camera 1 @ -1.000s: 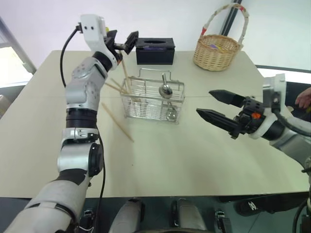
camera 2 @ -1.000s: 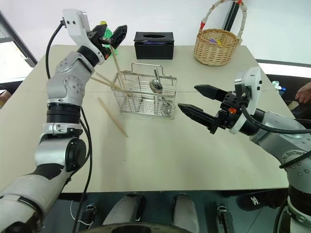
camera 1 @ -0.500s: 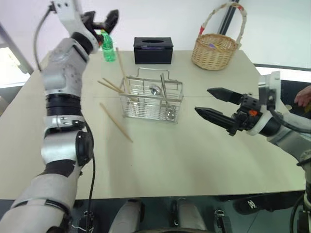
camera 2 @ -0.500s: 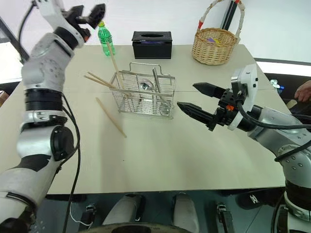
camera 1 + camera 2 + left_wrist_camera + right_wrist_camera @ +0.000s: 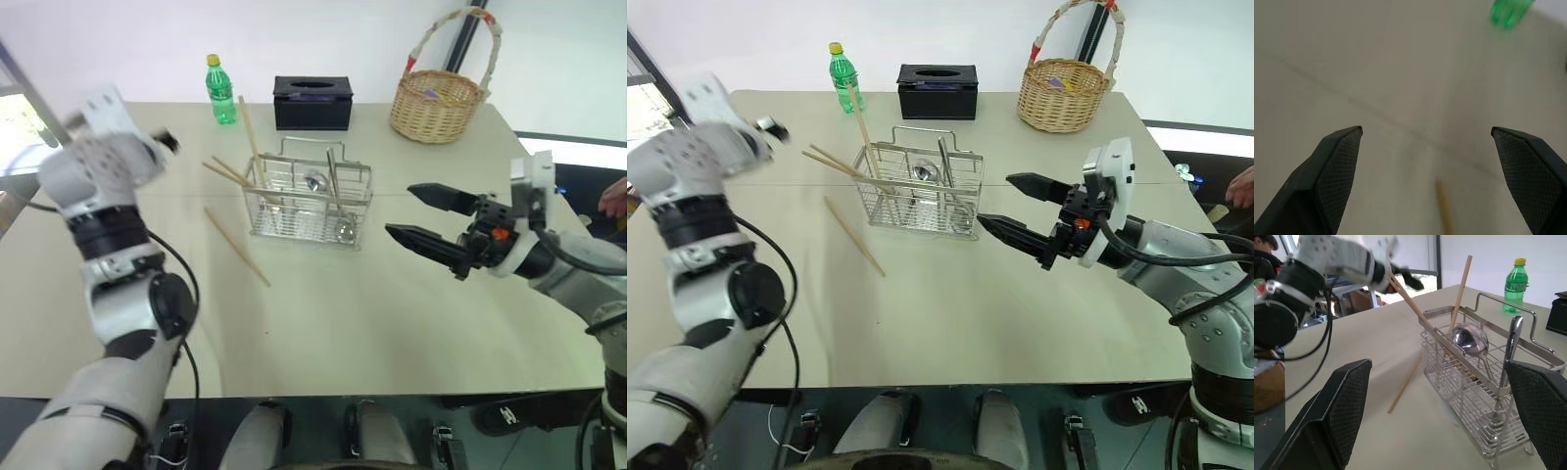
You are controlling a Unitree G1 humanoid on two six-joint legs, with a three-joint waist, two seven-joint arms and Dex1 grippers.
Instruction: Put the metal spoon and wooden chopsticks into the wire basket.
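The shiny silver wire basket (image 5: 309, 201) sits on the pale counter (image 5: 343, 313), holding a small shiny metal spoon (image 5: 313, 181) and thin tan wooden chopsticks (image 5: 250, 137) that lean out. 1 more chopstick (image 5: 236, 247) lies flat beside it. The left pincer (image 5: 1425, 181) and right pincer (image 5: 421, 215) are both wide and hold nothing.

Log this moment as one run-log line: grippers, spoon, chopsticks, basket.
left gripper: open, empty | right gripper: open, empty | metal spoon: in wire basket | wooden chopsticks: some in basket, one on table
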